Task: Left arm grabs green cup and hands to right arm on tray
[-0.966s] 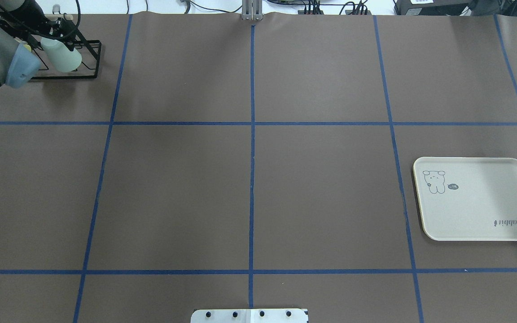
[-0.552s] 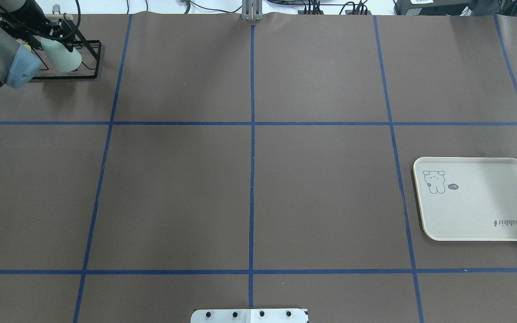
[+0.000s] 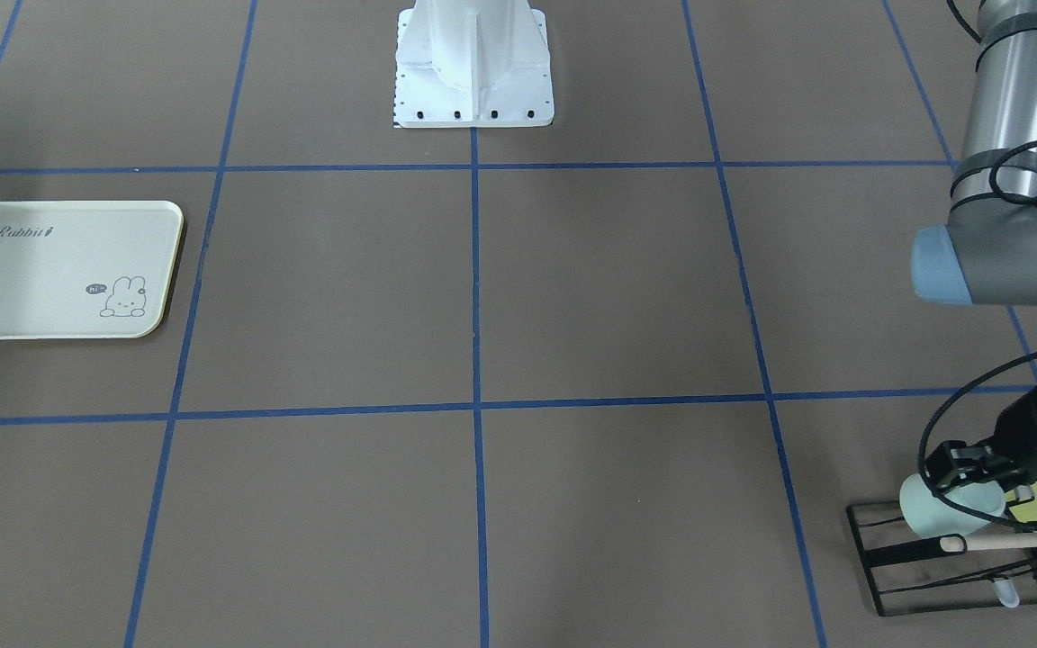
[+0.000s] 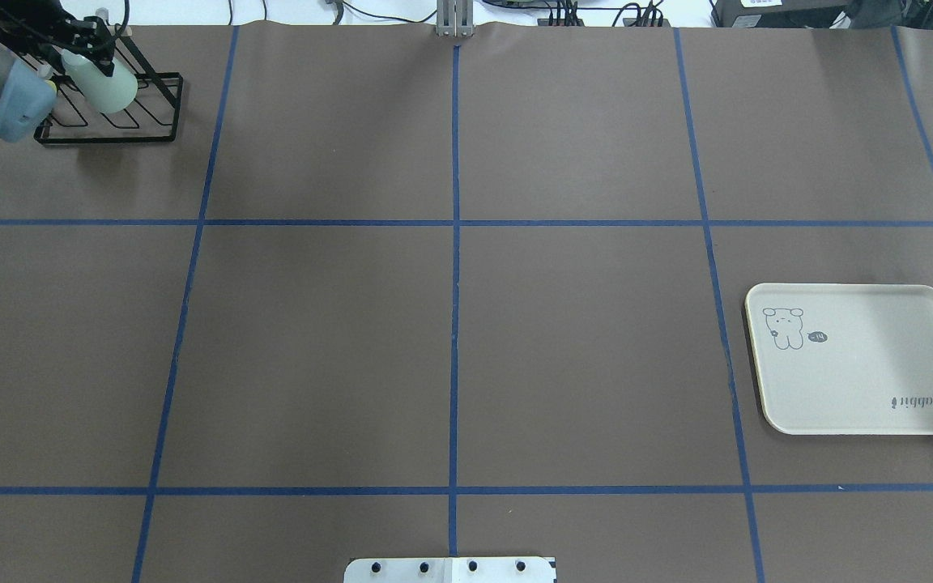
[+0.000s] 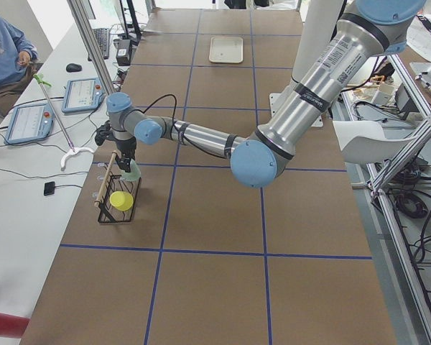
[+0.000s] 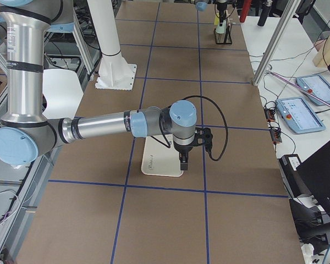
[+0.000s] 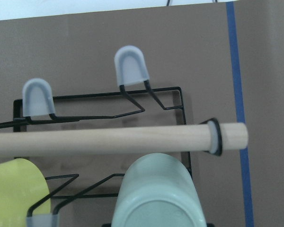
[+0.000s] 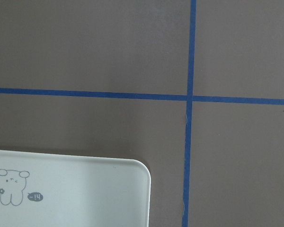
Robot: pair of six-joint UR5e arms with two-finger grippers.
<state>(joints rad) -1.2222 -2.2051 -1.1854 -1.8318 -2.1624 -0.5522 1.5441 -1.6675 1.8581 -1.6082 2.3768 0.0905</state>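
Green cup (image 4: 102, 87) lies on its side in my left tool (image 3: 964, 486), at the far left corner of the surface (image 4: 313, 340) and over the black wire rack (image 4: 110, 140). My left wrist view shows no fingers, but it does show the cup's body running away from the camera with its closed end nearest. In the front-facing view the black tool sits over the cup, so I judge it is pinching the cup and not standing spread around it.

The sideways hold makes sense to me. The rack stores its cups tipped over on prongs, so I have to take this one as it lies, from above. The wooden dowel (image 7: 109, 139) crosses just past the cup's open end, and the yellow cup (image 7: 14, 189) sits just beside the green one on the same rack. That leaves me a narrow way out, and I expect any swing sideways could knock one or the other.

My right tool (image 6: 183, 159) hangs over the tray (image 4: 863, 380), well apart from the rack on the opposite side. I read that as waiting where the cup must end up. I cannot tell whether it is spread or pressed together. The hand-over has not begun.
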